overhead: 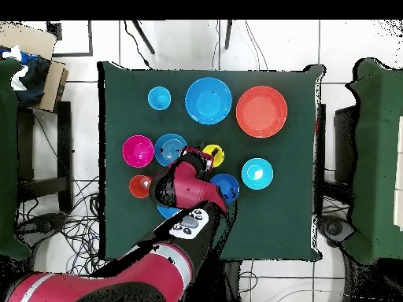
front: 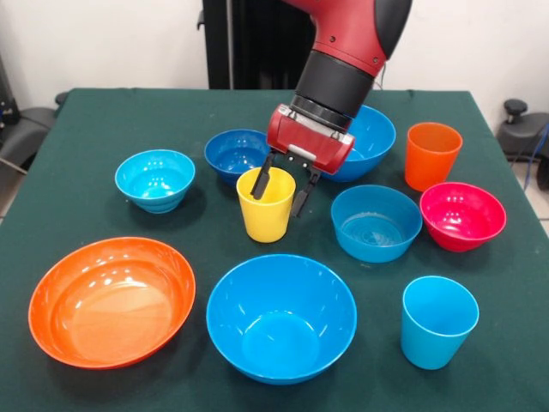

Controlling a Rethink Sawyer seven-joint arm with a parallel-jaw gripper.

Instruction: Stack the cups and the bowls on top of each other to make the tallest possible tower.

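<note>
The yellow cup (front: 266, 208), a glossy tapered tumbler without a handle, is seen upright near the middle of the green table (front: 86, 129). The claw (front: 282, 186) is lowered over it, spread open, with one black finger inside the rim and the other outside the right wall; whether either touches the plastic cannot be told. In the overhead view the cup (overhead: 213, 152) is partly covered by the arm. Bowls are ranged all round it.

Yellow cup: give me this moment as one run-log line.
gripper: open, one finger inside, one outside | glossy yellow plastic tapered cup: upright on green table, not lifted | stack: none started
</note>
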